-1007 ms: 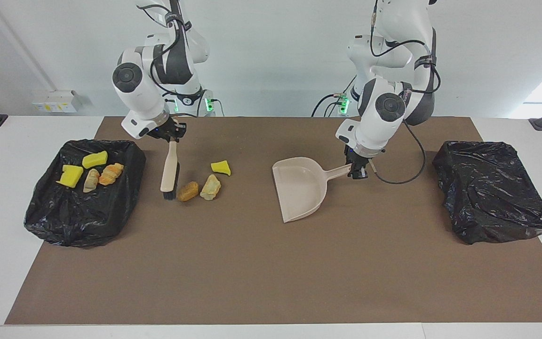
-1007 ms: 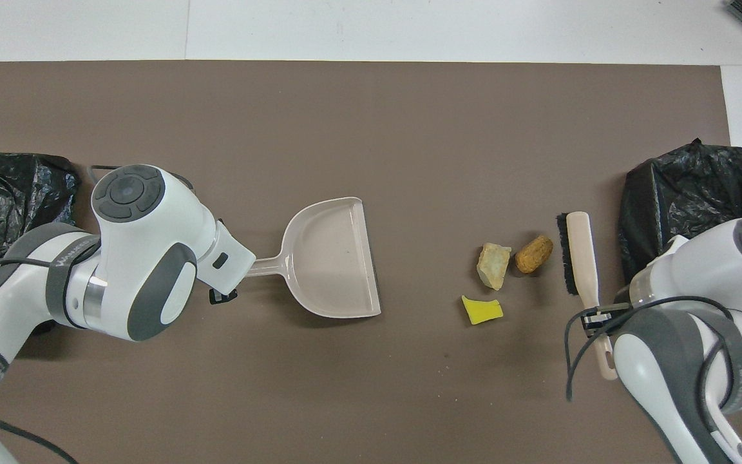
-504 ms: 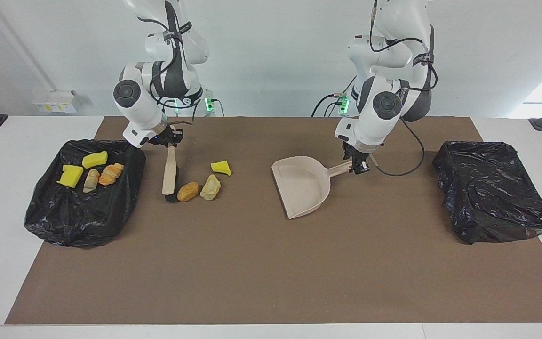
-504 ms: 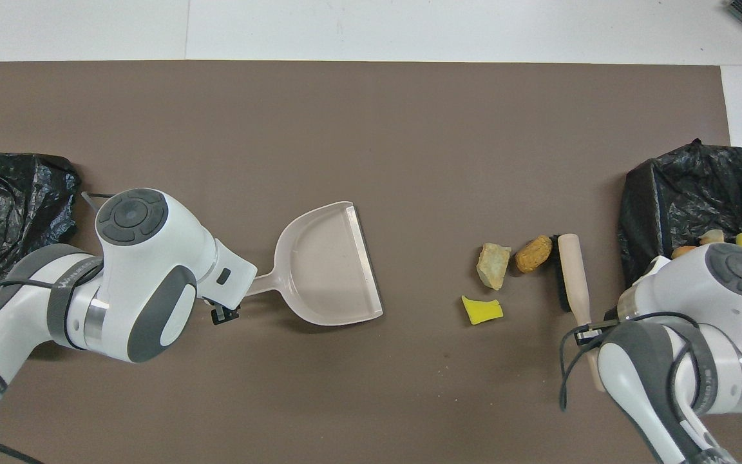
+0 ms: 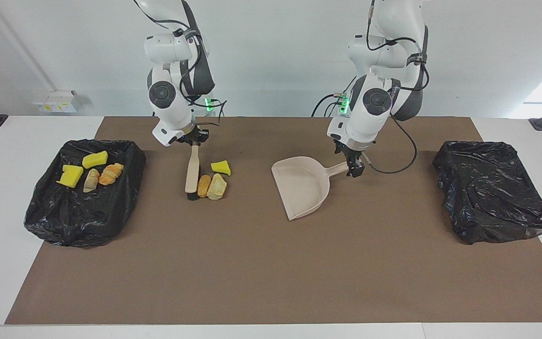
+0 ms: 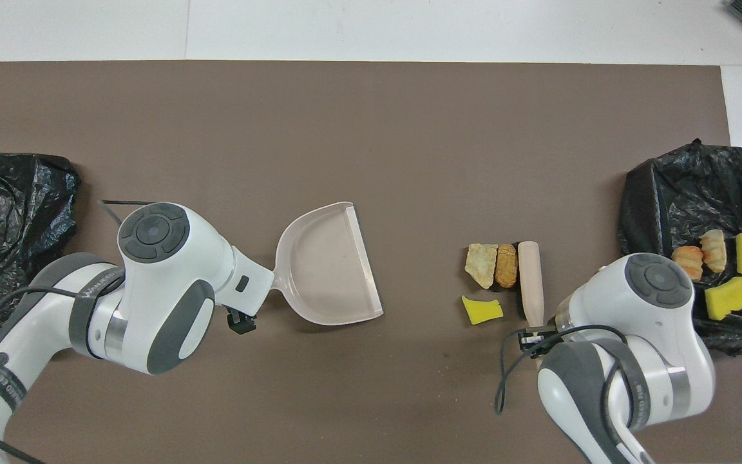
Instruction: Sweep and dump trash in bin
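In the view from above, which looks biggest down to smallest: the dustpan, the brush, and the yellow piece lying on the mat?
1. The dustpan, clearly the largest.
2. The brush, long but narrow; the right gripper covers its handle end, so part is hidden.
3. The yellow piece, the smallest.

All three lie on the mat, so the order is fairly safe.

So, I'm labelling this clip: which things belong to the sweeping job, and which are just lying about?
Job: brush, dustpan, three loose trash bits, black-bagged bin holding four bits.
Lying about: second black bag, brown mat, wall box.
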